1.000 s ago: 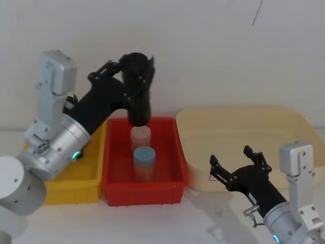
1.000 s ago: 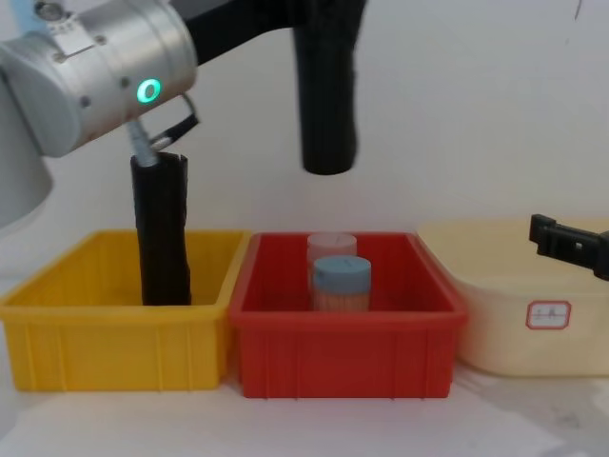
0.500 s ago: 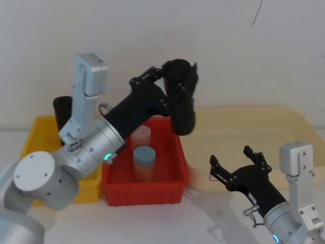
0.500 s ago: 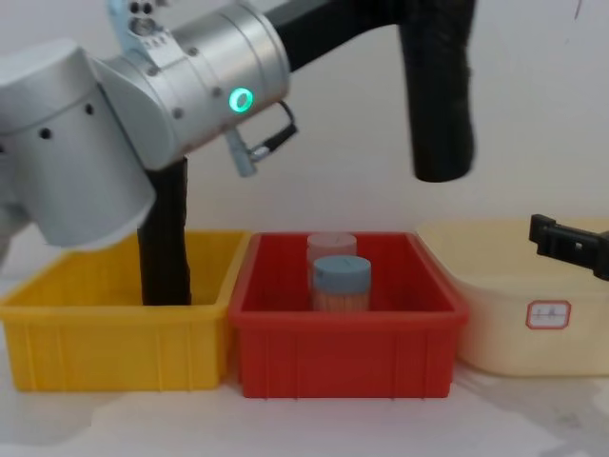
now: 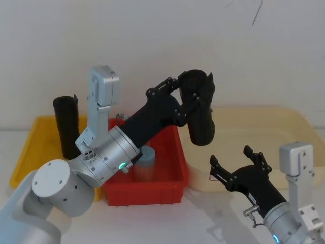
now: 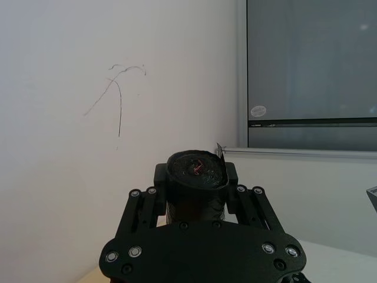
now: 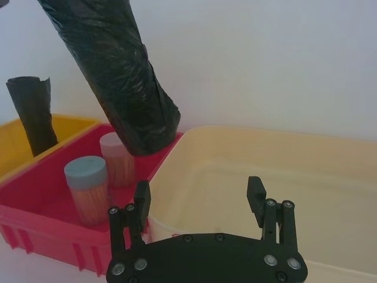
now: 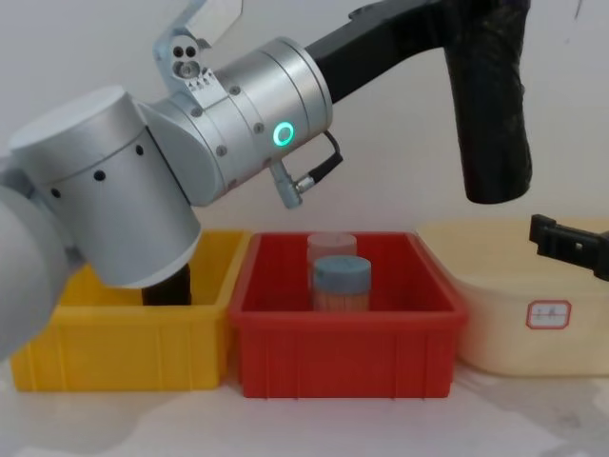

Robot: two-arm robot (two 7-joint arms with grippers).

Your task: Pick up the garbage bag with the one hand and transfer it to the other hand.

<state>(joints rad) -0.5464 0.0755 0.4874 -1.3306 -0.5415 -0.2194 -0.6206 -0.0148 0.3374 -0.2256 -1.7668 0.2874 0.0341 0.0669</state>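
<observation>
Matte-black garbage bag [image 8: 490,105], red bin [image 8: 343,331], yellow bin [image 8: 114,360], cream tub [image 8: 509,338], clear jar [image 8: 342,286] with blue lid

Two garbage bag rolls [image 5: 200,122] [image 5: 66,127], two jars [image 7: 87,191] [image 7: 116,159] and three bins [image 8: 114,357] [image 8: 343,357] [image 8: 504,343]

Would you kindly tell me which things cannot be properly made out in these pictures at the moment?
1. Chest view: the garbage bag's top and the left claw's grip are cut off by the upper edge.
2. Chest view: the left arm hides most of the second black roll in the yellow bin.
3. Head view: the left arm covers the taller jar and part of the blue-lidded jar.
4. Chest view: the right claw is cut by the right edge.
</observation>
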